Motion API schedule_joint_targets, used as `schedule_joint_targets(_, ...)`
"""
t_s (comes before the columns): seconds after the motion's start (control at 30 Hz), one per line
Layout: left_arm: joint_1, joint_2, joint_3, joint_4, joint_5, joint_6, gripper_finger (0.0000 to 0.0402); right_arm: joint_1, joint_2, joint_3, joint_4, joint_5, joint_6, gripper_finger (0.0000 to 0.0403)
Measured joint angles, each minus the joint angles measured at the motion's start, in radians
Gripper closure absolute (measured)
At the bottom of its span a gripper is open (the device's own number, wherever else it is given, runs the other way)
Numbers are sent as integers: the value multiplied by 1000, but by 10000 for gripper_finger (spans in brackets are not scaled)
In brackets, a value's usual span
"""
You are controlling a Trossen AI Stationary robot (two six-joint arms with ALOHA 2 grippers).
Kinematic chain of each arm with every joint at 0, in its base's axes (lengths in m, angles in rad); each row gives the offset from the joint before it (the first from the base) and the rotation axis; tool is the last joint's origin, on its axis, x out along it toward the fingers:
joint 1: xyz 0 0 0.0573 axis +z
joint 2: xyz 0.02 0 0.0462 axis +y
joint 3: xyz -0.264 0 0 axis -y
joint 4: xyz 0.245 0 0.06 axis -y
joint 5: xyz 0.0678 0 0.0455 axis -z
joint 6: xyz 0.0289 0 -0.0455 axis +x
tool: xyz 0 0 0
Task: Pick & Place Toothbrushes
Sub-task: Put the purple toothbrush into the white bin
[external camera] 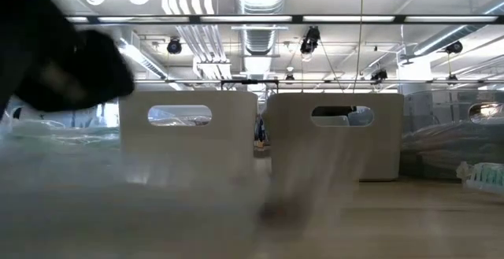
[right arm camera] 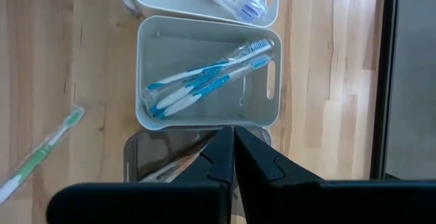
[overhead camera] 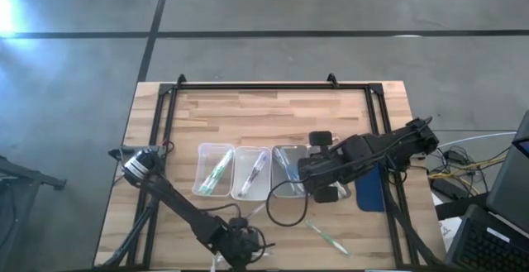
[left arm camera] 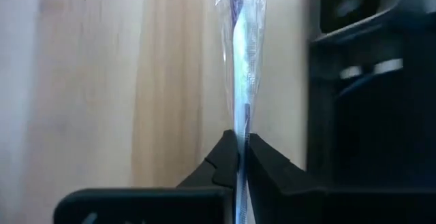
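Left claw [left arm camera: 240, 157] low at six o'clock on the pale wooden surface [overhead camera: 273, 111], pinched tight on a clear-wrapped purple-and-blue toothbrush [left arm camera: 240, 60]. Loose green toothbrush [overhead camera: 328, 237] at five o'clock. Right claw [right arm camera: 231, 157] fingers pressed together, empty, over the rectangular plastic trays [overhead camera: 213, 170]. Blue-and-white toothbrushes [right arm camera: 204, 82] inside the third tray [right arm camera: 269, 112] from the left.

Four trays [overhead camera: 214, 170] sit side by side on the wooden table [overhead camera: 264, 115].
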Motion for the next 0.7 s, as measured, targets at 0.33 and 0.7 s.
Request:
schedule_joint_targets(0.33, -3, -212, 8, -50, -229, 243, 386, 2, -48, -7, 1, -1, 50, 394)
schedule_joint_targets(0.7, -56, -271, 9, -119, -424, 1388, 386, 93, -195, -156, 4, 66, 233, 394)
